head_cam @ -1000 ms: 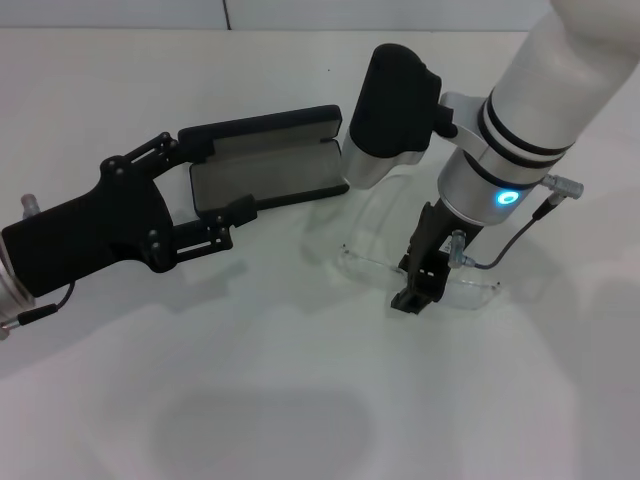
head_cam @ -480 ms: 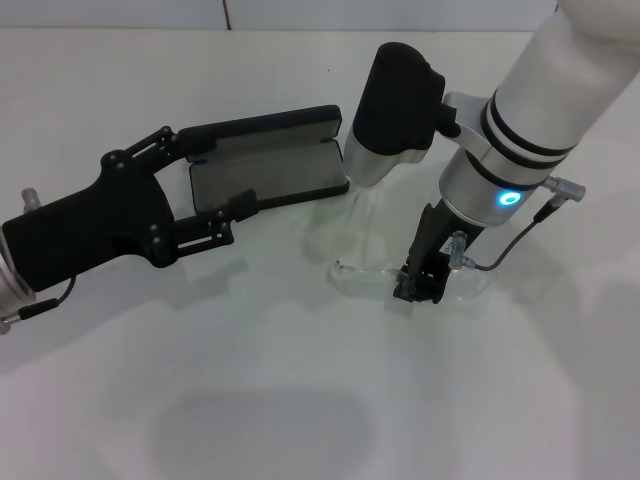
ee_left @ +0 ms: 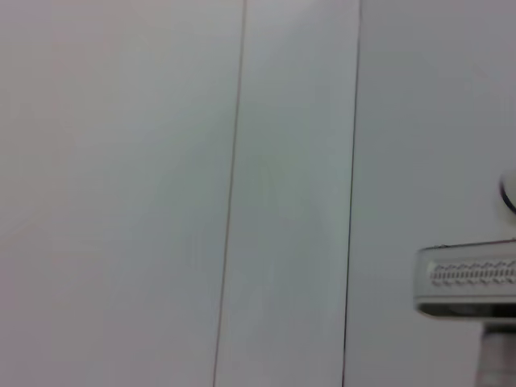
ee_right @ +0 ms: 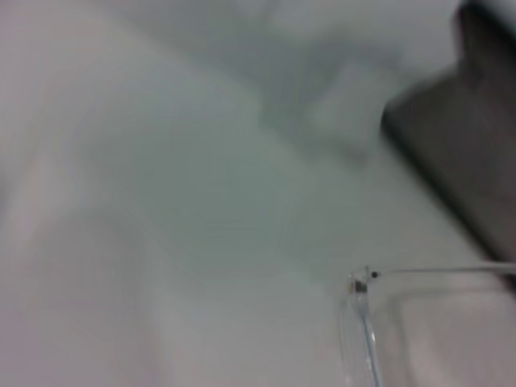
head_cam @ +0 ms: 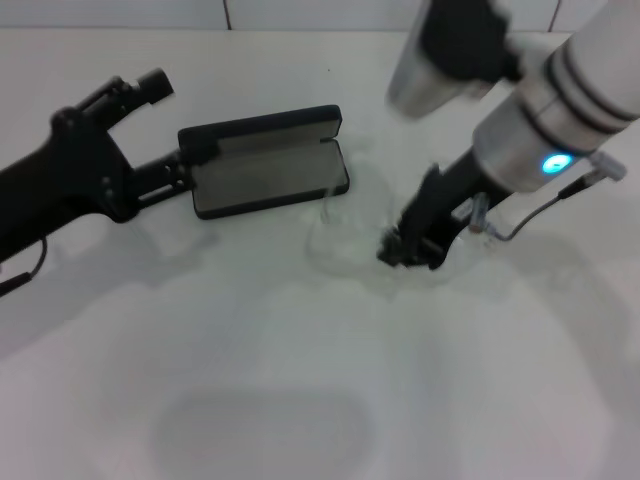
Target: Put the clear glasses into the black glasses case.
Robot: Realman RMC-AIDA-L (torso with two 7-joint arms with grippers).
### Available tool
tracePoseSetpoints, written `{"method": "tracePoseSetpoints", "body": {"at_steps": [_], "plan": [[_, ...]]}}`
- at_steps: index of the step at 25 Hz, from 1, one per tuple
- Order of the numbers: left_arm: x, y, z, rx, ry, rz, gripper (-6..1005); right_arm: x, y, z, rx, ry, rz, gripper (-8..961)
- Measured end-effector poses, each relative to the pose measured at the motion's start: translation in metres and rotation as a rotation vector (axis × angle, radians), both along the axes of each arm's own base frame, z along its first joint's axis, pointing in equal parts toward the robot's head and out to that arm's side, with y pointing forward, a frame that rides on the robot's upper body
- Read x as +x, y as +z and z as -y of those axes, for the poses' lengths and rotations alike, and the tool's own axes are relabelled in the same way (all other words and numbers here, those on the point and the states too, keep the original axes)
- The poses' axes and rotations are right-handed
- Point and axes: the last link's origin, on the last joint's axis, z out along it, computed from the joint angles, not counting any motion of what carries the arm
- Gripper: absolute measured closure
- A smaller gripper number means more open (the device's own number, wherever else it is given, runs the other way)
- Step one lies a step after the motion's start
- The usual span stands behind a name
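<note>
Head view: the right gripper is hanging low over the white table, its dark fingers closed on the clear glasses. The grip sits on the part of the frame nearest the fingertips; the rest of the transparent frame is extending from the fingertips toward the black glasses case, with one clear arm rising just beside the case's near corner. Whether the glasses are touching the table cannot be told; motion blur is softening the outline.

The black glasses case is lying open and flat on the table, grey lining facing up, lid edge at the far side. It is sitting between the two grippers, apart from the right fingertips and clear of the tip of the left gripper.

The left gripper is reaching in from the case's short end. One finger is pointing up and away from the case, the other is in the air above the case's end, so the fingers are spread apart and gripping nothing.

Right wrist view: a hinge corner of the clear glasses is showing, with a thin clear arm running off from it; a dark blurred shape is sitting beyond it.

Left wrist view: only pale panels and a small white fixture are showing.
</note>
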Motion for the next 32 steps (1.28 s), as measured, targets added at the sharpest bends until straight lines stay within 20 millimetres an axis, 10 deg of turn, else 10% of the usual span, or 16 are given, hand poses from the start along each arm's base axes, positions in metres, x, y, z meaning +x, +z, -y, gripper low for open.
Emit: {"method": "tracePoseSetpoints", "body": {"at_steps": [14,32], "plan": [[0.061,0.023,-0.033,-0.063,-0.169,0.180,292,0.048,0.037,0.037,0.003,0.331,-0.746,837],[0.085,-0.008,-0.039,-0.304,-0.187,0.199,948,0.059,0.031,0.052,-0.013,0.463,-0.934,836]]}}
